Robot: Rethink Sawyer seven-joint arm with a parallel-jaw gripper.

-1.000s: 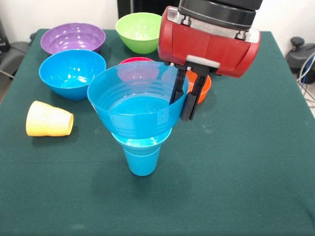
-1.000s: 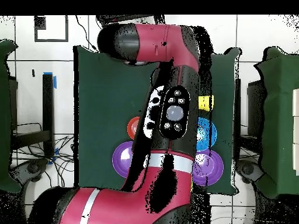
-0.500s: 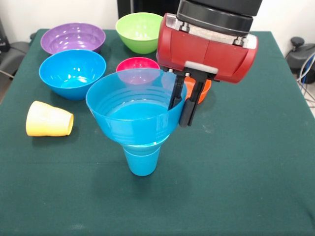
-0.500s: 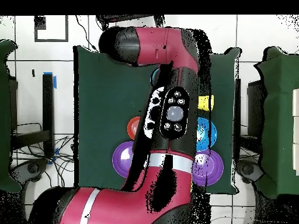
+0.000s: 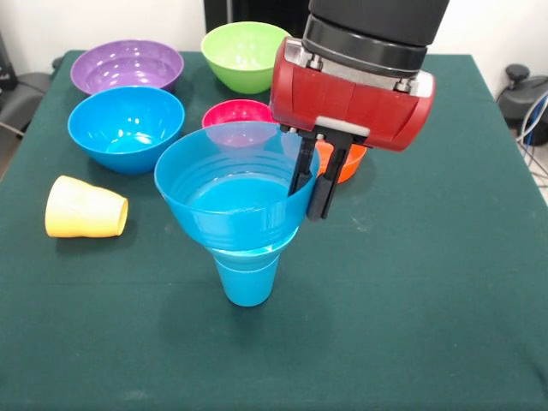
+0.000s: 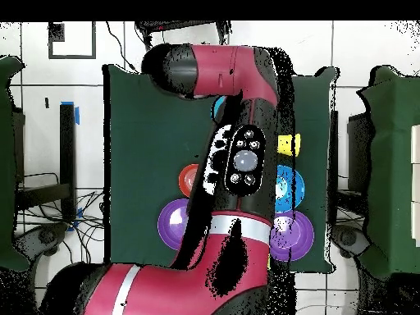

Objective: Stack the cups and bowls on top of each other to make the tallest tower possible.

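1. Green cloth covers the table; its near half and the picture's right side lie bare, while the bowls crowd the far left.
2. Sawyer's arm spans the overhead view, hiding the middle of the table; no readable writing shows.
3. Over the tower, the large blue bowl is held above a smaller blue bowl nested in the blue cup — mid-table.
4. Purple, green, blue, pink-red and orange bowls stand behind; the yellow cup lies on its side.
5. The gripper pinches the large bowl's rim — one finger inside, one outside.
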